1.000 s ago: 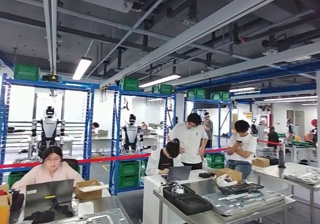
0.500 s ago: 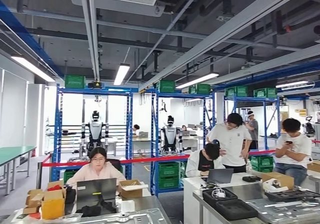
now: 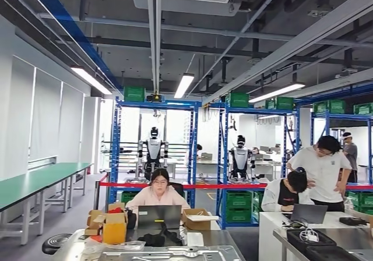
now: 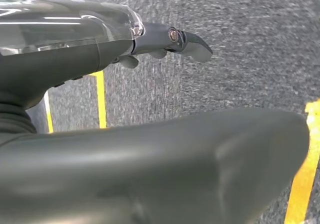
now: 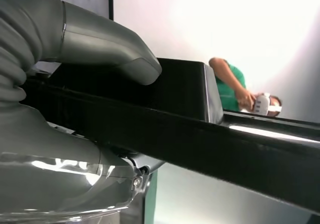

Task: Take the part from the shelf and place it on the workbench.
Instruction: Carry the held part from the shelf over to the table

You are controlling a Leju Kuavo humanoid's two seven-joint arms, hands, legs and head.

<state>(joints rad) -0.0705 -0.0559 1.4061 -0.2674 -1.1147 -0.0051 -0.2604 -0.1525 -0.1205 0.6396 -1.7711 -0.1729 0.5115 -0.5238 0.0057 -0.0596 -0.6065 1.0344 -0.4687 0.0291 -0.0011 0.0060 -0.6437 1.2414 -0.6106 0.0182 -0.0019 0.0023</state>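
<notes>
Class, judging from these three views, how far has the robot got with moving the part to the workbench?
Done: the black part is off the shelf, gripped by the right hand. In hand: carrying it; the left hand hangs over grey floor. Left: setting it on a workbench; a metal-topped bench shows ahead.

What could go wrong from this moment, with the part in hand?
The right hand holds a long black part near one end, so its far end might swing into something or twist in the grip. The head view looks out at a person at a laptop and blue shelves, not at the load, so slippage may go unseen.
</notes>
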